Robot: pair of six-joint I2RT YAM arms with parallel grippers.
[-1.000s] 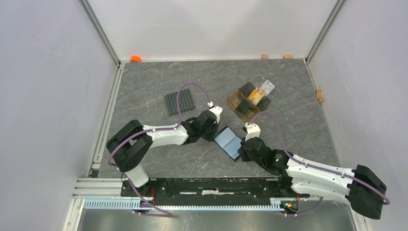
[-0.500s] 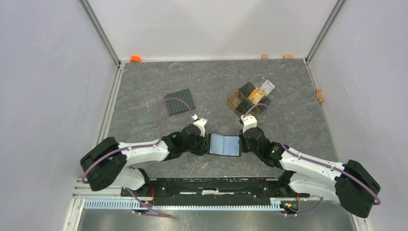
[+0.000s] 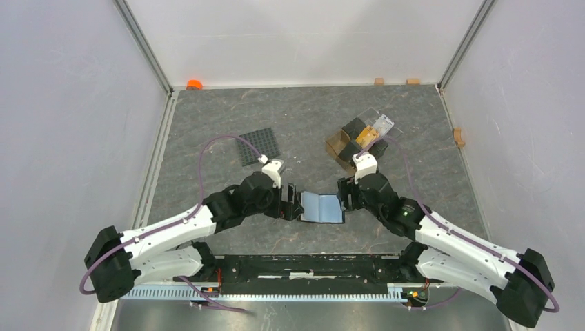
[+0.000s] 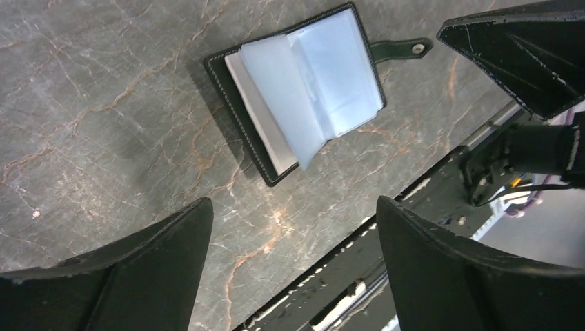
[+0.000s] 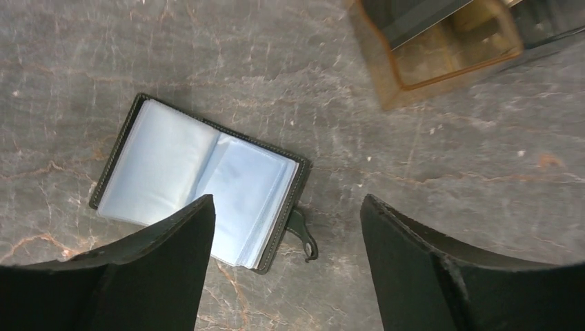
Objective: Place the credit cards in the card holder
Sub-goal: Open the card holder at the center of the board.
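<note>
1. Robot test cell in a lab. Not a home, shop or office.
2. Plain pale panel walls [image 3: 303,41] close me in at the back and on both sides. Bare metal frame posts [image 3: 143,45] run up the far corners.
3. Work surface is a grey marbled table top [image 3: 207,117], fitted wall to wall.
4. My two arms are fixed to a black plate [image 3: 276,262] on a ribbed aluminium rail [image 3: 276,293] at the near edge.
5. Exposed purple cable [image 3: 202,165] loops off my left arm [image 3: 172,231]. My right arm [image 3: 455,241] carries the same.
6. Small wooden blocks [image 3: 379,81] sit at the foot of the walls.
</note>
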